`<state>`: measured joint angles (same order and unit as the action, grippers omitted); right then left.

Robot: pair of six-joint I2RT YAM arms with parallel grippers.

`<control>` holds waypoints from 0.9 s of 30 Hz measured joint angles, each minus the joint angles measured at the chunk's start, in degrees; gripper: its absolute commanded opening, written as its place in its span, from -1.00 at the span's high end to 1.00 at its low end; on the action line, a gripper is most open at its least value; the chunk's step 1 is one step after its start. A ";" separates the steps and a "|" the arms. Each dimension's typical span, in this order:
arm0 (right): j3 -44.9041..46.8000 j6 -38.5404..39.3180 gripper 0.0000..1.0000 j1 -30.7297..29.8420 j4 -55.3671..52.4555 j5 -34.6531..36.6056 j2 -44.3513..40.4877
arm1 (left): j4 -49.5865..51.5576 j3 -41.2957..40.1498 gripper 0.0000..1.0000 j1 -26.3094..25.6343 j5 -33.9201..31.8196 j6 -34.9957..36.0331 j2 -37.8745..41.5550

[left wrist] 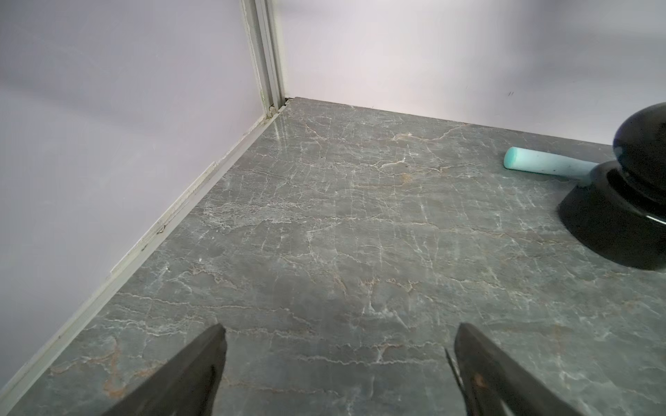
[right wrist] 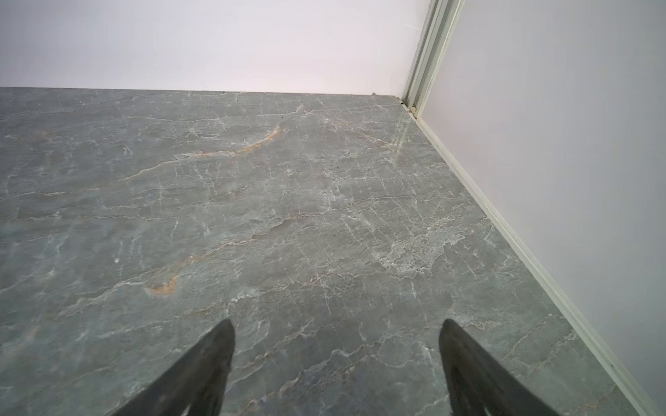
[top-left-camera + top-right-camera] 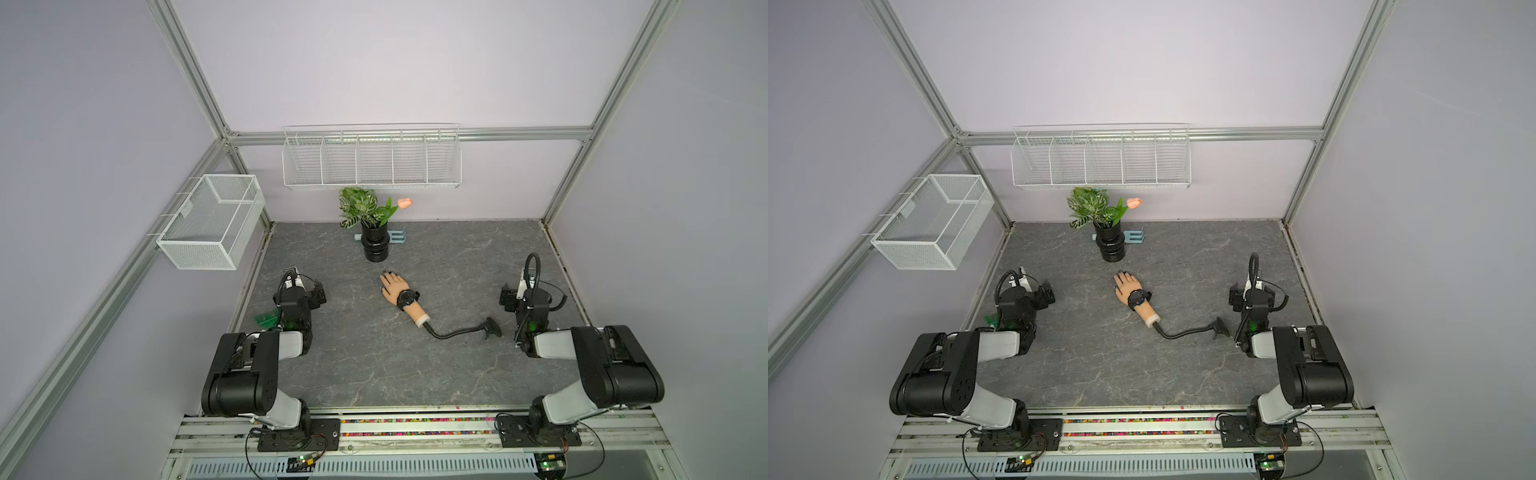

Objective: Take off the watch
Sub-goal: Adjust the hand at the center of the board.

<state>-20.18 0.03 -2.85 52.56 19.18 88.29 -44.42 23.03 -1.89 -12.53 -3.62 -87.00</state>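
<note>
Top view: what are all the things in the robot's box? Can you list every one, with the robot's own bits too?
watch: 1, black, strapped around the mannequin hand's wrist
mannequin hand: 1, skin-coloured, lying mid-table
gooseneck stalk: 1, black, from the hand's cut end towards the right arm
vase: 1, black, back of the table
leafy plant: 1, green, in the vase
tulip: 1, pink, in the vase
blue object: 1, light blue, lying behind the vase
wire rack: 1, white, back wall
mesh basket: 1, white, left wall
table: 1, grey marble
left gripper: 1, black, open, left side
right gripper: 1, black, open, right side
</note>
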 measured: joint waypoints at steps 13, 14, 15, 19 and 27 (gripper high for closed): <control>0.00 -0.02 -0.78 0.26 0.00 -0.61 0.00 | 0.02 0.00 -0.98 0.02 0.04 -0.02 0.00; 0.00 -0.02 -0.78 0.35 -0.02 -0.66 0.00 | 0.04 0.00 -0.98 0.02 0.15 -0.02 0.00; 0.00 -0.02 -0.78 0.35 0.00 -0.63 0.00 | 0.04 0.00 -0.98 0.02 0.20 -0.02 0.00; 0.79 -0.02 -0.90 0.33 0.72 -0.63 -0.96 | 0.04 0.00 -0.98 0.02 0.22 0.00 0.00; 4.81 -0.07 -0.79 -8.00 -10.99 7.63 -23.98 | 1.62 0.24 -0.99 0.02 1.20 0.04 0.44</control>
<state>-15.38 -0.03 -10.85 41.56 26.81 64.31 -42.81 23.27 -1.87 -11.33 -3.57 -86.56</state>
